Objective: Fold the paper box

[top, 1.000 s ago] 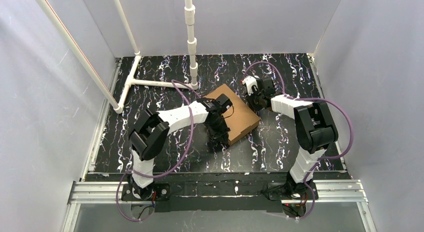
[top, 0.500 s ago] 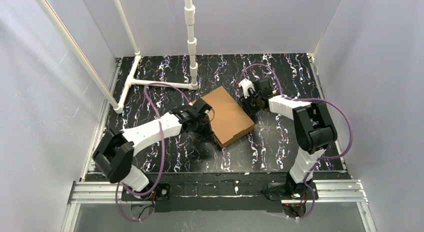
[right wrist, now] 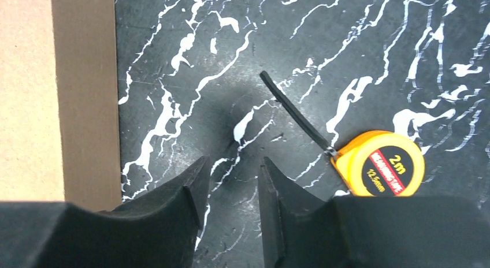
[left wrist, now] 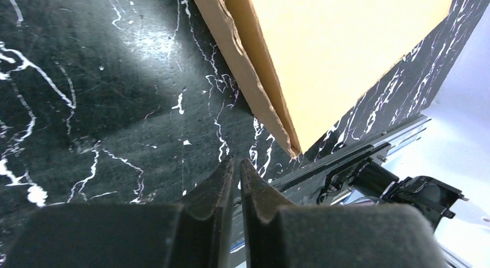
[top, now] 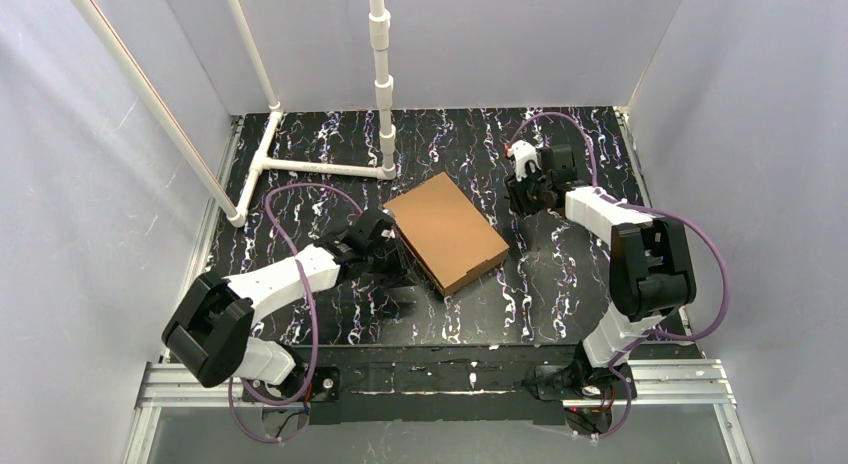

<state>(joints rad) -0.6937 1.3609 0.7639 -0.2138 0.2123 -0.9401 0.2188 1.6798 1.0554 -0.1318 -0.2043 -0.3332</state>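
The paper box (top: 445, 232) lies closed and flat on the black marbled table, a brown cardboard slab set at an angle. My left gripper (top: 398, 262) sits low just off its near-left edge. In the left wrist view the box (left wrist: 346, 48) fills the upper right, and the left gripper (left wrist: 237, 161) has its jaws almost together with nothing between them. My right gripper (top: 527, 194) hovers off the box's far-right corner. In the right wrist view the box edge (right wrist: 34, 95) runs down the left, and the right gripper (right wrist: 234, 161) is open and empty above bare table.
An orange tape measure (right wrist: 381, 164) with a black strap lies just right of my right fingers. A white pipe frame (top: 320, 167) with an upright pipe (top: 380, 84) stands at the back left. Grey walls enclose the table, and a metal rail (top: 450, 379) runs along the near edge.
My left arm has drawn back off the top of the box to its near-left side. My right gripper has risen a little and edged slightly away from the box. The box top now lies uncovered.
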